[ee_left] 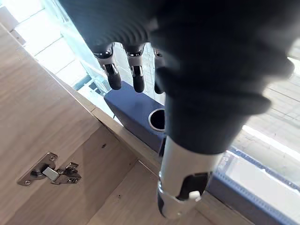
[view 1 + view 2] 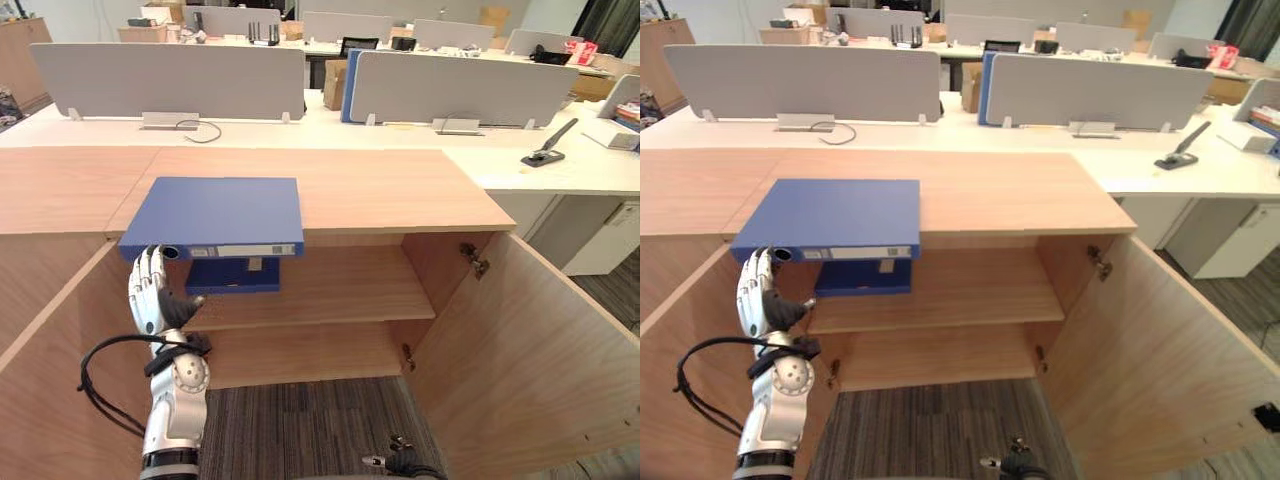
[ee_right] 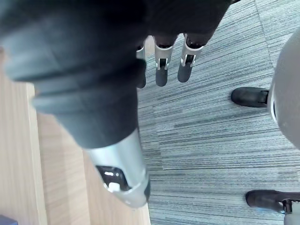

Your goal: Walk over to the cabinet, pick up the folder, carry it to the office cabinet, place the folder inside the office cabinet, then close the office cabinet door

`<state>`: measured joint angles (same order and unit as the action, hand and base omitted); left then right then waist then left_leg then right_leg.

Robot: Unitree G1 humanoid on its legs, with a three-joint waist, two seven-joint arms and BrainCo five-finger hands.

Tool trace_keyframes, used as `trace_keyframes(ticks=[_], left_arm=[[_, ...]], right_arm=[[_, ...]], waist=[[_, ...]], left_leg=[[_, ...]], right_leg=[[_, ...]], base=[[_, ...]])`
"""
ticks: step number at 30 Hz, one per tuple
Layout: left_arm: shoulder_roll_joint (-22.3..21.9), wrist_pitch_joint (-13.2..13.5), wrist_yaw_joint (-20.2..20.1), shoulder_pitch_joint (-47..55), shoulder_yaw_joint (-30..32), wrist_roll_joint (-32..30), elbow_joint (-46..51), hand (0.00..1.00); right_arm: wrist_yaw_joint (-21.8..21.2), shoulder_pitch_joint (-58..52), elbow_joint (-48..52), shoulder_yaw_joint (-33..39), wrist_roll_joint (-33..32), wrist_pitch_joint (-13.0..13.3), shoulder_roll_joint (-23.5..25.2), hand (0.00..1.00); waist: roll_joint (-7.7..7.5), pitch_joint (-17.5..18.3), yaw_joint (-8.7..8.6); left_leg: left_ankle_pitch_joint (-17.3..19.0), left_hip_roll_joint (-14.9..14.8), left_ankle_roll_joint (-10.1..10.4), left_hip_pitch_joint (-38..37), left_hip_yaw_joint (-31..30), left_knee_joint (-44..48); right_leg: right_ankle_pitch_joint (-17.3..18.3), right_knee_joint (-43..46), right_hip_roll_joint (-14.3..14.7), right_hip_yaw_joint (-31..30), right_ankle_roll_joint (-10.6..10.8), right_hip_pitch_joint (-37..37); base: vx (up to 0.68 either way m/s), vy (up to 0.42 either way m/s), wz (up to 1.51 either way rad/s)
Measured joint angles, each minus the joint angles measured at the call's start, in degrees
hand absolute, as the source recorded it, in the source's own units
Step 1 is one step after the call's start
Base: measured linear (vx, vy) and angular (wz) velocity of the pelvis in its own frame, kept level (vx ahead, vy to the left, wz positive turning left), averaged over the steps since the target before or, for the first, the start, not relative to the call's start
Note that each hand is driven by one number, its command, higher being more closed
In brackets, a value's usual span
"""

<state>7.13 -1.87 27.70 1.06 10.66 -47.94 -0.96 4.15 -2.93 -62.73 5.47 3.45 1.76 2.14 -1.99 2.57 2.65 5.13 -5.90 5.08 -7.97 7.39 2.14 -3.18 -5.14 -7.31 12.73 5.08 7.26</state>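
The blue folder point(image 2: 215, 215) lies flat on the wooden cabinet top point(image 2: 390, 190), its labelled spine overhanging the front edge. My left hand point(image 2: 150, 295) is raised just below the spine's left corner, open, fingers straight and pointing up, apart from the folder. In the left wrist view its fingertips point(image 1: 115, 77) stand close to the folder's spine point(image 1: 136, 112) with its round finger hole. The cabinet stands open, with an inner shelf point(image 2: 340, 285). My right hand point(image 3: 161, 70) hangs open over the grey carpet beside a wooden panel.
A smaller blue object point(image 2: 235, 275) sits on the shelf under the folder. The right door point(image 2: 540, 340) swings wide open, and the left door point(image 2: 50, 380) is open too. White desks with grey dividers point(image 2: 170, 80) stand behind.
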Motion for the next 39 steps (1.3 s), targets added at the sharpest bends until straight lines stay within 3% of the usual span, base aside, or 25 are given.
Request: trace_keyframes(ticks=[7,12,30,39], left_arm=[[4.4,0.2,-1.3,-0.8,-0.4,-3.6,-3.2,0.00],[8.4,0.2,-1.2,-2.8,-0.1,-4.1,-5.2,0.00],[8.7,0.1,0.1,-3.0,0.5,-4.6,-5.2,0.00],[9.0,1.8,0.3,-3.2,-4.6,-5.9,-5.2,0.00]], right_arm=[[-1.3,0.0,-0.6,0.1,0.2,-0.5,-2.3,0.00],[-1.2,-0.1,-1.6,2.3,0.3,-0.4,-3.7,0.00],[-1.2,0.1,-2.3,4.4,2.2,0.1,-4.2,0.00],[-0.6,0.5,-3.1,8.3,2.3,-0.1,-4.6,0.00]], waist=[[0.30,-0.2,-0.73],[1.35,-0.8,-1.96],[2.19,-0.8,-3.08],[2.89,-1.0,-3.33]], left_leg=[[-0.1,0.2,-0.1,0.0,0.3,-0.1],[-0.2,0.5,-0.3,0.1,0.2,-0.3],[-0.2,1.7,-1.3,0.1,0.2,-0.9],[-0.3,1.8,-1.3,0.2,0.0,-0.9]], right_leg=[[-0.3,-0.1,-0.1,-0.5,0.1,-0.4],[-0.4,-0.1,-0.3,-0.5,0.2,-0.5],[-0.8,-0.1,-1.2,-0.5,-0.2,-1.1],[-0.8,0.0,-1.3,-0.4,-0.2,-1.1]], base=[[-0.03,0.022,-0.05],[0.00,0.032,0.00],[-0.01,0.028,0.00],[0.00,0.000,0.00]])
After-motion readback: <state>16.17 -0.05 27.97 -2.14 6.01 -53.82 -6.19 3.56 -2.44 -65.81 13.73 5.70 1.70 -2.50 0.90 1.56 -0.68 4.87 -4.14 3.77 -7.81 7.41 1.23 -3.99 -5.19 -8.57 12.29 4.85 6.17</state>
